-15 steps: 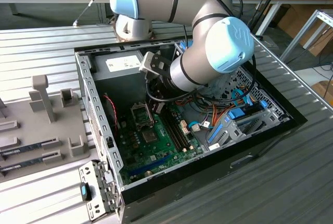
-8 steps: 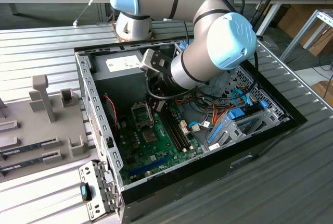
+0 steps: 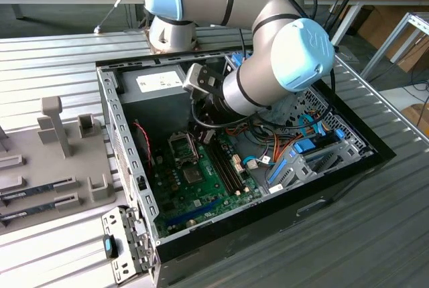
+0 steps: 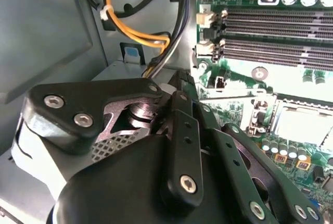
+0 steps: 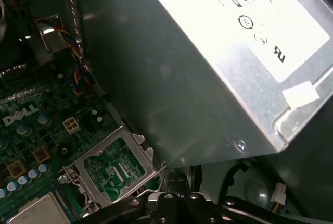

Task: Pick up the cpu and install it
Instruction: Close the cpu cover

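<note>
gripper [image 4: 179,86]: jaws shut on nothing | hemmed between power supply [image 5: 218,62] wall and socket [image 5: 112,169] | cpu [image 4: 304,125] seated

Black end effector [image 4: 179,146] linkage fills the foreground; fingers shut on nothing. Beyond it: green motherboard [image 4: 237,81], four long memory slots [image 4: 276,36], silver-grey cpu [image 4: 304,125] seated in its socket, yellow and orange cables [image 4: 127,28].
</note>
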You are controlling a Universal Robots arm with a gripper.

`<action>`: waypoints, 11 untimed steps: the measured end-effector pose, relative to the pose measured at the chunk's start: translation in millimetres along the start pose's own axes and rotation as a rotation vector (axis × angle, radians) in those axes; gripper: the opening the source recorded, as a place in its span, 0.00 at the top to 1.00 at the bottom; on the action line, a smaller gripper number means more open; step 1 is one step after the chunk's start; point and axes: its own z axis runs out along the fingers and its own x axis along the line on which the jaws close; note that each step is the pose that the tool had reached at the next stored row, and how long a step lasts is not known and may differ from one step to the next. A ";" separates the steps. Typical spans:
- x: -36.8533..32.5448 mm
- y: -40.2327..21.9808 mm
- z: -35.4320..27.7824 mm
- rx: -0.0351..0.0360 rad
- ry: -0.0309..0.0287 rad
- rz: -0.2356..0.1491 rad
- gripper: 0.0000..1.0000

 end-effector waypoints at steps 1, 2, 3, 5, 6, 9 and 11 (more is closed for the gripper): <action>0.0 -0.8 0.9 -0.0018 0.0007 0.001 0.89; 0.3 -1.4 2.2 -0.0033 0.0011 0.003 0.89; 0.9 -2.2 4.2 -0.0042 0.0012 0.004 0.89; 1.4 -3.0 6.1 -0.0050 0.0015 0.004 0.89; 1.9 -3.6 7.6 -0.0057 0.0018 0.005 0.89; 2.5 -4.4 9.5 -0.0072 0.0020 0.005 0.89; 2.6 -4.6 9.6 -0.0083 0.0005 0.005 0.89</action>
